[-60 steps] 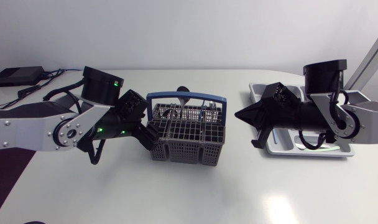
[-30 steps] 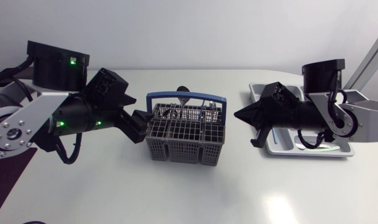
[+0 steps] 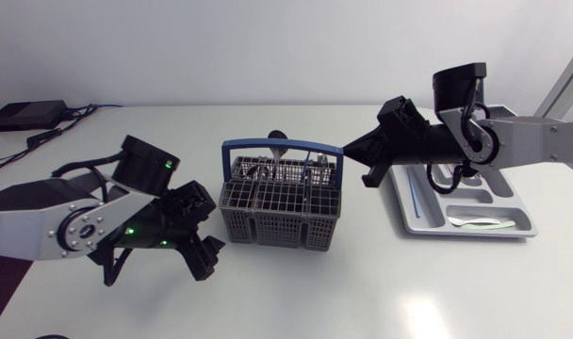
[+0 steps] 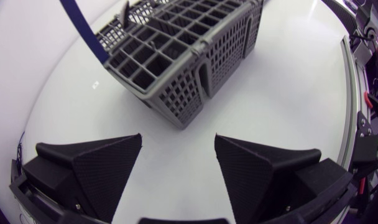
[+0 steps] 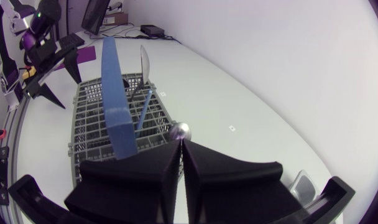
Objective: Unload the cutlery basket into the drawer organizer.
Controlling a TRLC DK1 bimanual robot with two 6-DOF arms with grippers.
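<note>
The grey cutlery basket [image 3: 282, 202] with a blue handle [image 3: 282, 145] stands mid-table; a spoon [image 3: 276, 139] and other utensils stick up at its back. My left gripper [image 3: 204, 259] is open, low by the basket's front left corner. In the left wrist view the basket [image 4: 189, 56] lies ahead of its spread fingers [image 4: 99, 168]. My right gripper [image 3: 348, 149] is shut at the basket's back right corner. In the right wrist view a shiny rounded utensil end [image 5: 179, 130] sits just at the closed fingertips, beside the blue handle [image 5: 117, 106]. The grey drawer organizer [image 3: 466, 234] lies at the right.
The organizer holds a blue-handled piece [image 3: 414, 202] and some white and pale green cutlery [image 3: 475, 223]. A black box with cables [image 3: 27, 115] sits at the back left corner. Bare white tabletop spreads in front of the basket.
My left gripper left the basket's left side, rose, then came down by its front left corner. My right gripper moved from over the organizer to the basket's back right corner.
</note>
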